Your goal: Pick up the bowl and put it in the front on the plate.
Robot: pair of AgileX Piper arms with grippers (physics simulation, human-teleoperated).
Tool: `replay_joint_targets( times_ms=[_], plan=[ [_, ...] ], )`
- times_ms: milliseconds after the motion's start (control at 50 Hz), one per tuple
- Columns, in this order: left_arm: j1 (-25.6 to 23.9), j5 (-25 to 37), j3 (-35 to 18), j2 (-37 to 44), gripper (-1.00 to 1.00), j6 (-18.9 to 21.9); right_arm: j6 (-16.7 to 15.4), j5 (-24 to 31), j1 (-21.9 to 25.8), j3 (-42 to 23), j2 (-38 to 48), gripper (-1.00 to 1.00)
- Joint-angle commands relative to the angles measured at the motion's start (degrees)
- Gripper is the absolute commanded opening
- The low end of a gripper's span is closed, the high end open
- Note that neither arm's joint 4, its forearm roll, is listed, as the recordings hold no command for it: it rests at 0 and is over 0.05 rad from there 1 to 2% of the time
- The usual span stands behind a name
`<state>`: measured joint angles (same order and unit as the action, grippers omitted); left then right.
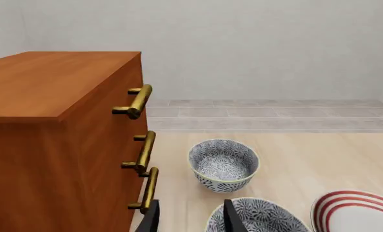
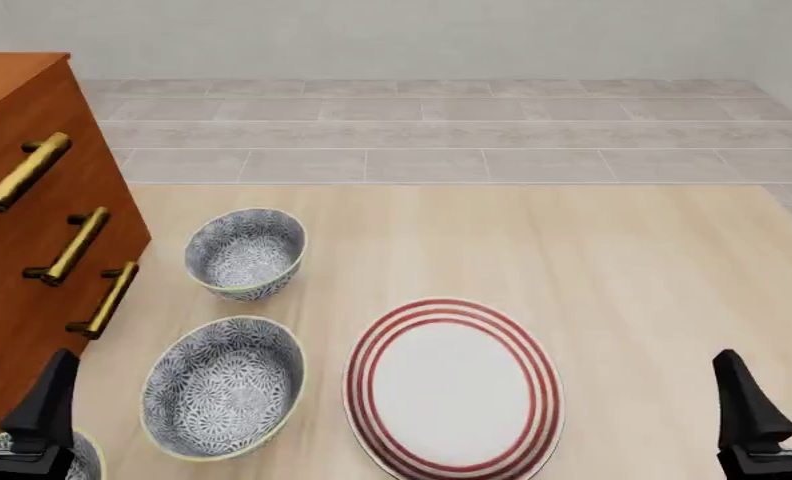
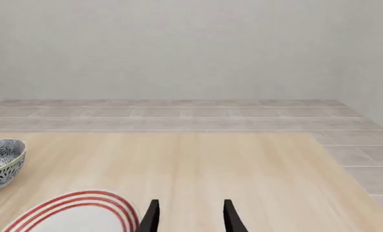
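Observation:
Three identical blue-grey floral bowls stand on the left of the table. The far bowl (image 2: pixel 247 253) (image 1: pixel 224 164) (image 3: pixel 1 164) is near the cabinet. A middle bowl (image 2: pixel 223 386) (image 1: pixel 262 217) sits just left of the plate (image 2: pixel 452 388) (image 1: pixel 359 212) (image 3: pixel 75 212), which is white with red rings. A sliver of a third bowl (image 2: pixel 87 458) shows at the bottom left edge. My left gripper (image 2: pixel 7 400) (image 1: pixel 191 220) hangs open and empty near that third bowl. On the right of the plate, my right gripper (image 2: pixel 780 400) (image 3: pixel 190 220) is open and empty too.
An orange wooden cabinet (image 2: pixel 23 200) (image 1: pixel 50 145) with brass drawer handles (image 2: pixel 73 245) stands at the table's left, close to the bowls. Beyond the table's far edge lies a tiled floor (image 2: pixel 436 130) and a pale wall.

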<state>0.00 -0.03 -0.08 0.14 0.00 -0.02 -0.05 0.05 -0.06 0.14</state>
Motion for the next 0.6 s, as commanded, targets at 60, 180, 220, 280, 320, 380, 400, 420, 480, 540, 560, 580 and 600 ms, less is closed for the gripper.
replay_joint_targets(
  times_ms=[60, 180, 220, 280, 320, 380, 400, 420, 480, 540, 560, 580, 600],
  plan=[
    [0.0, -0.1, -0.2, 0.3, 1.00, 0.0, 0.3, -0.5, 0.3, -0.2, 0.9, 1.00],
    [0.0, -0.1, -0.2, 0.3, 1.00, 0.0, -0.4, -1.5, 0.9, -0.2, 2.2, 1.00],
    [0.0, -0.1, -0.2, 0.3, 1.00, 0.0, -0.4, -1.9, 1.1, -0.2, 2.7, 1.00],
    [0.0, -0.1, -0.2, 0.3, 1.00, 0.0, -0.3, -3.3, 1.5, -0.2, 4.6, 1.00],
    [0.0, -0.1, -0.2, 0.3, 1.00, 0.0, -0.2, -5.1, 1.9, -0.7, 6.7, 1.00],
    [0.0, -0.1, -0.2, 0.3, 1.00, 0.0, 0.0, -7.5, 3.3, -2.2, 10.4, 1.00],
    [0.0, -0.1, -0.2, 0.3, 1.00, 0.0, -0.3, -8.5, 4.1, -2.9, 12.1, 1.00],
    [0.0, -0.1, -0.2, 0.3, 1.00, 0.0, -0.8, -8.9, 4.6, -3.4, 13.0, 1.00],
    [0.0, -0.1, -0.2, 0.3, 1.00, 0.0, -0.2, -9.1, 5.2, -4.8, 14.6, 1.00],
    [0.0, -0.1, -0.2, 0.3, 1.00, 0.0, 0.2, -9.0, 6.4, -6.8, 17.0, 1.00],
    [0.0, -0.1, -0.2, 0.3, 1.00, 0.0, -0.1, -9.0, 6.9, -7.5, 17.7, 1.00],
    [0.0, -0.1, -0.2, 0.3, 1.00, 0.0, 0.6, -9.0, 8.1, -8.1, 18.6, 1.00],
    [0.0, -0.1, -0.2, 0.3, 1.00, 0.0, 0.5, -8.9, 7.9, -8.6, 18.9, 1.00]
  ],
)
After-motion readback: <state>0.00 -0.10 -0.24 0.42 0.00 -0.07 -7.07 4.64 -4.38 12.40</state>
